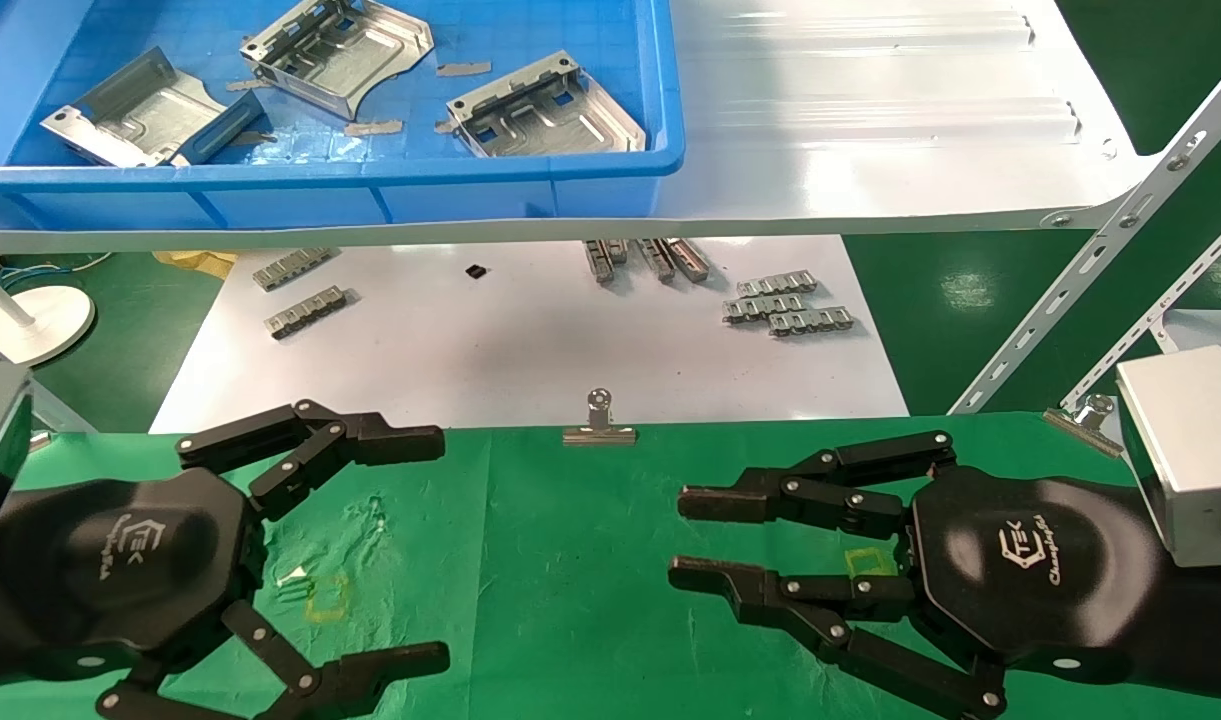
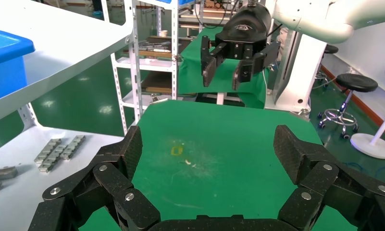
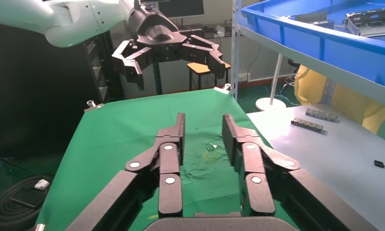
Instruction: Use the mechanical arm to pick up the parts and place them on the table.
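Note:
Three silver ribbed parts lie in the blue bin: one on the left, one in the middle, one on the right. Two parts also show in the right wrist view. My left gripper is wide open and empty, well above the green cloth table. My right gripper is open with a narrower gap and empty, above the table's right side. The grippers point toward each other, apart. In their own wrist views the left gripper and the right gripper hold nothing.
The blue bin stands on a glossy white shelf beyond and above the table. Below it, a white board carries several small grey link strips. A silver binder clip fastens the cloth's far edge. Slotted shelf braces slant at right.

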You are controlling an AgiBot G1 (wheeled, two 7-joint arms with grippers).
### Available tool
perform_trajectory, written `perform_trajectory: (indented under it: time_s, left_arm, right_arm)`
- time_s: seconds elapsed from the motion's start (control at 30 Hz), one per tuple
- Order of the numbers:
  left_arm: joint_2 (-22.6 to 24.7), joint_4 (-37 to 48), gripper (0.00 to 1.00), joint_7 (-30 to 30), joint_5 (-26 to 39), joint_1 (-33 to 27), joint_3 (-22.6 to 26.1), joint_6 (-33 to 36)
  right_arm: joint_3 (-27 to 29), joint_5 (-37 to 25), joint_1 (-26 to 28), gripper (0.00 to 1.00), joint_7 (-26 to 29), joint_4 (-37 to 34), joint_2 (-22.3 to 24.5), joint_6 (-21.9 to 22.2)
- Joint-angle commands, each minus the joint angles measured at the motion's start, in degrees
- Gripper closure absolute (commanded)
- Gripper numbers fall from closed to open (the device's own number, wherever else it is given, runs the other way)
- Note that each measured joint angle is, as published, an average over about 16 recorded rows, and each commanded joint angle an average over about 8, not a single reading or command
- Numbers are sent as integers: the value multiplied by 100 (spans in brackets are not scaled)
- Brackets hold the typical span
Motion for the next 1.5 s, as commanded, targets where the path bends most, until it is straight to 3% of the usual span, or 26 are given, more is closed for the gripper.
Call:
perform_trajectory:
  time_s: [0.03, 0.37, 0.57, 0.7, 0.93, 1.27, 1.5]
  left_arm:
    - [1, 2, 0, 0, 1, -2, 0, 0]
    - [-34, 24, 0, -60, 110, -180, 10, -38]
    - [195, 484, 0, -494, 714, -1331, 227, -237]
    - [652, 1289, 0, -671, 1425, -2493, 515, -441]
    - [1626, 3386, 0, -404, 2867, -4276, 1117, -1016]
    - [2566, 5846, 1, -53, 3963, -5597, 1567, -2402]
    - [2925, 6701, 88, 51, 4274, -5914, 1723, -3229]
  right_arm:
    - [0, 0, 0, 100, 0, 0, 0, 0]
    - [-1, 0, 1, 100, -1, -1, 0, 0]
    - [-2, 1, 2, 100, -2, -3, 0, -1]
    - [-3, 1, 2, 100, -2, -3, 0, -1]
    - [-5, 2, 3, 100, -3, -4, 0, -1]
    - [-7, 4, 3, 100, -4, -4, 1, 0]
    - [-8, 5, 4, 100, -5, -4, 2, 1]
